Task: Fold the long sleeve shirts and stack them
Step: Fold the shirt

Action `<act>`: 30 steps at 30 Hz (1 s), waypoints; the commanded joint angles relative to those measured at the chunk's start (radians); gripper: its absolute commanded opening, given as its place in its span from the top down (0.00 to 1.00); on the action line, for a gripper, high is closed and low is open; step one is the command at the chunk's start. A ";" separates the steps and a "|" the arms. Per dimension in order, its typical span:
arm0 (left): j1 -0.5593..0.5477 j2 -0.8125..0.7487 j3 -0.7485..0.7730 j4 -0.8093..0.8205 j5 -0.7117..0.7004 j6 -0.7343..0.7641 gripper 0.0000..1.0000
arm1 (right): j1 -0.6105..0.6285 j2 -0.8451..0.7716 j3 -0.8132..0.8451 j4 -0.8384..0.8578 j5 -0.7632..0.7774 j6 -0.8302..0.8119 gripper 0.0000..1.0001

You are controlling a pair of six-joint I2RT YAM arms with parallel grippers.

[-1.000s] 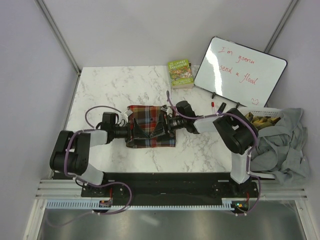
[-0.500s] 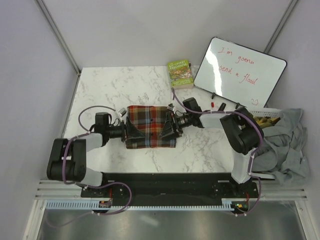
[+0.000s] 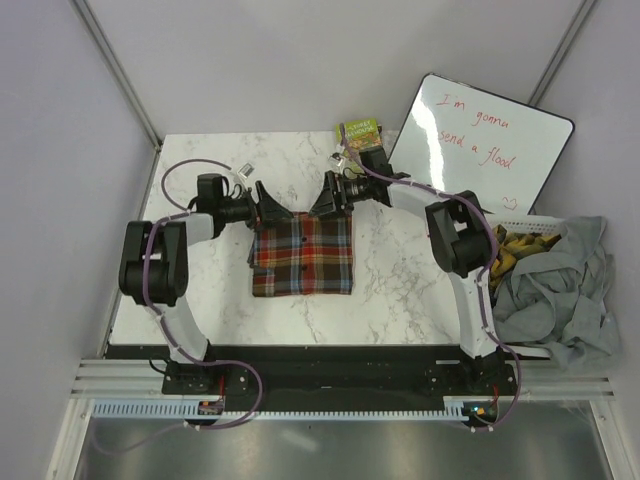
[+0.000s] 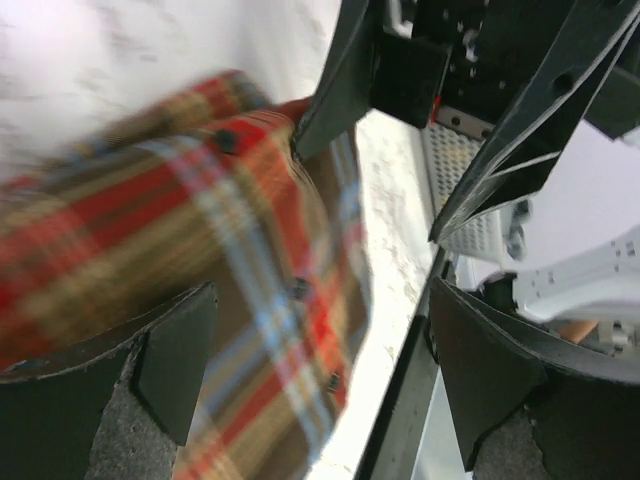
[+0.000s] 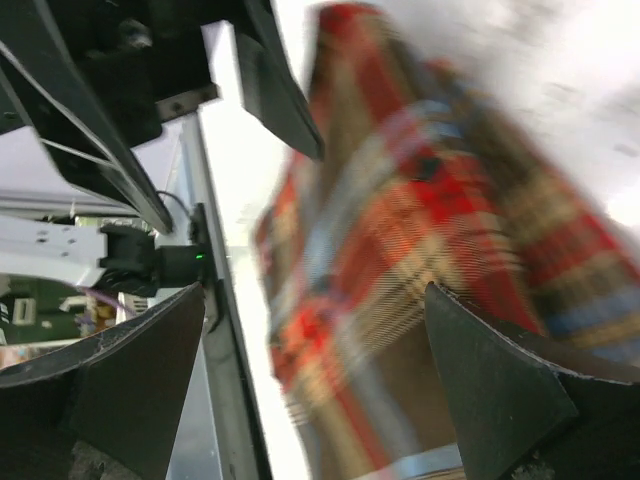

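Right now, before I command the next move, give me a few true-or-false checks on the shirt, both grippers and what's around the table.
1. The plaid shirt lies folded on the table, between the two arms. True.
2. The right gripper is clamped on the shirt. False: it is open at the shirt's far edge and grips nothing.
3. The left gripper is open. True.
4. The whiteboard lies flat in the middle of the table. False: it leans at the far right corner.
5. Grey cloth is heaped over the basket at the table's right side. True.
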State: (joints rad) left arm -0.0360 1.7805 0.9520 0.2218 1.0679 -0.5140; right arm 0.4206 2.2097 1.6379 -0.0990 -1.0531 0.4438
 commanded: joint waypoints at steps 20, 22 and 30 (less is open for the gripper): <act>0.034 -0.384 -0.277 -0.105 0.030 -0.004 0.11 | 0.178 0.095 0.387 -0.335 0.257 -0.554 0.02; 0.145 -0.426 -0.236 -0.110 0.033 -0.017 0.12 | 0.196 0.039 0.347 -0.344 0.290 -0.580 0.02; 0.212 -0.397 -0.120 -0.369 -0.281 0.229 0.16 | 0.233 -0.131 0.140 -0.389 0.393 -0.574 0.04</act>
State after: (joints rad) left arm 0.1829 1.3674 0.8246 -0.0063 0.9451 -0.4488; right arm 0.6712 2.1532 1.8362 -0.4442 -0.7288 -0.1059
